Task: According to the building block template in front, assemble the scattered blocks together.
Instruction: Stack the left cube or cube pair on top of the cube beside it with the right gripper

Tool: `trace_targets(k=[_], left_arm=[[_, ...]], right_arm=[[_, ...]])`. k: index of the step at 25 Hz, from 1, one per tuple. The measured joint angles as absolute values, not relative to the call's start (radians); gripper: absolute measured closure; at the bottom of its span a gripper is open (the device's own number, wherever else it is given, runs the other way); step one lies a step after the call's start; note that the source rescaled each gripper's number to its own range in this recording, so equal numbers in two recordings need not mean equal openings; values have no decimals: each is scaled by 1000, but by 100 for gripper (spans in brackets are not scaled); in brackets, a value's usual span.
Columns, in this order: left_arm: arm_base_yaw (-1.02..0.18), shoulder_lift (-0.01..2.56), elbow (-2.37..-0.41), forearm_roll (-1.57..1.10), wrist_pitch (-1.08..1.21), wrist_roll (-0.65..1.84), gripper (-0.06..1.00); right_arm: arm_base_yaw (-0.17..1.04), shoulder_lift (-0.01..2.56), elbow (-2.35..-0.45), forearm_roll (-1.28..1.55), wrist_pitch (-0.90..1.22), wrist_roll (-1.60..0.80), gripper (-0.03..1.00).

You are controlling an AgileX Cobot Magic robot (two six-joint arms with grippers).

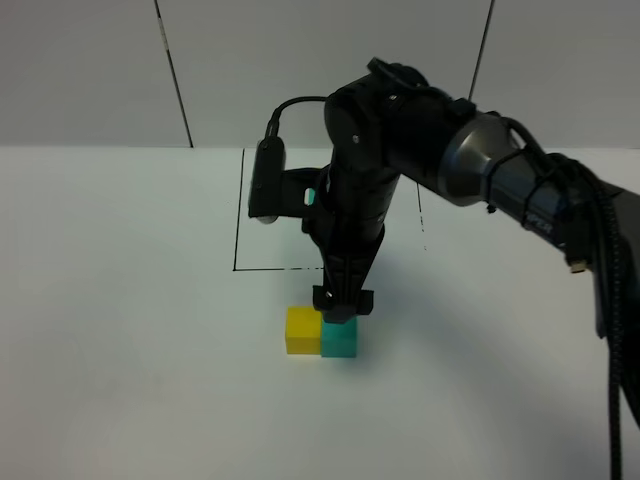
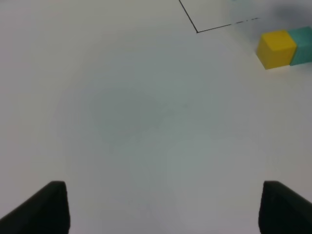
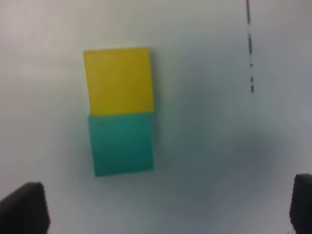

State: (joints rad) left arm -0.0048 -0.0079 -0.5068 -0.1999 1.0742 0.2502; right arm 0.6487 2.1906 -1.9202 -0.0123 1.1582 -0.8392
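Right jaws, mine: spread wide, gripping nothing, poised just over the matte teal cube (image 1: 339,340). Matte yellow cube (image 1: 302,330): touching the teal one, side by side on the white worktop (image 1: 120,350). Left jaws: open, empty, well apart from both cubes. Beyond: thin black drawn outline (image 1: 238,215), its contents mostly hidden behind my right arm (image 1: 480,165).

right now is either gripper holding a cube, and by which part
Nothing is held. The left gripper and right gripper are both open and empty; the matte yellow cube and matte teal cube lie touching on the white table.
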Motion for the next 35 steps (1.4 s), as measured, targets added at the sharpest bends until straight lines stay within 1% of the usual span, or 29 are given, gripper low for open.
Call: trace_targets(k=[6,11,22,35], left_arm=[[-5,-8,-507,-200,1074,250,26],[-5,-8,-507,-200,1074,250,26],[-5,-8,-507,-200,1074,250,26],[-5,-8,-507,-200,1074,250,26]], right_arm=[[660,2289,-1933,8,1168,-864,-3],[660,2335,-1933,28,1137,-866,-3],[664,2389,-1933,53,1106,-866,-3],[665,2394,-1933,53,1089,-866,-3]])
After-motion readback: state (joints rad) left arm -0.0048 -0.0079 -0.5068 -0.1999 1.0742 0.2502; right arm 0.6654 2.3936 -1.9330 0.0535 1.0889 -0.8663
